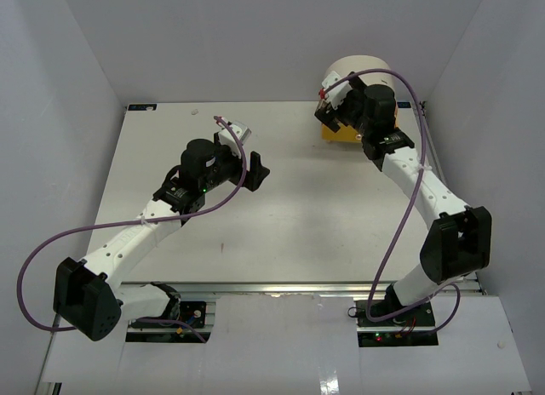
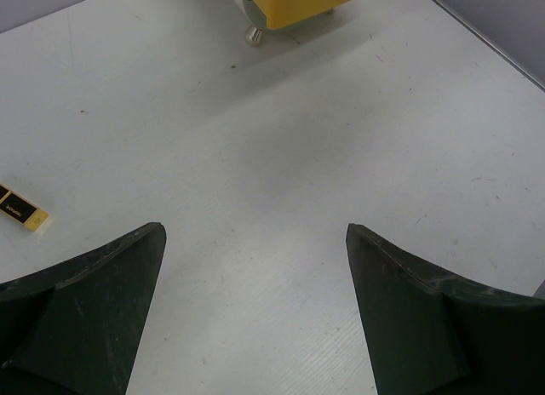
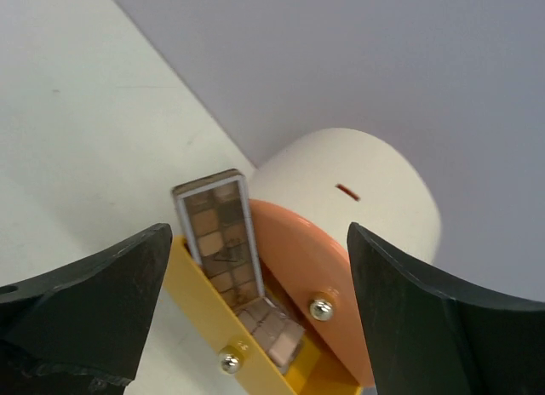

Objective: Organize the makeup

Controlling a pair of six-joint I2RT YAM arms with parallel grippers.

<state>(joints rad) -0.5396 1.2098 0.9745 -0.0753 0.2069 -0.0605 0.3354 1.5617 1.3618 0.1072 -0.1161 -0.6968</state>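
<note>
Noted right pincer (image 3: 255, 233) spread wide, gripping nothing, facing flat brown grid-patterned palette (image 3: 220, 233) standing on edge in glossy yellow drawer (image 3: 204, 318) of smooth round cream unit (image 3: 358, 178). Logged left pincer (image 2: 255, 229) equally wide and empty over matte, faintly ribbed white counter (image 2: 281, 140).

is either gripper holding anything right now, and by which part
Nothing is held. The left gripper is open over the table. The right gripper is open too, not touching the brown palette standing in the yellow drawer.
</note>
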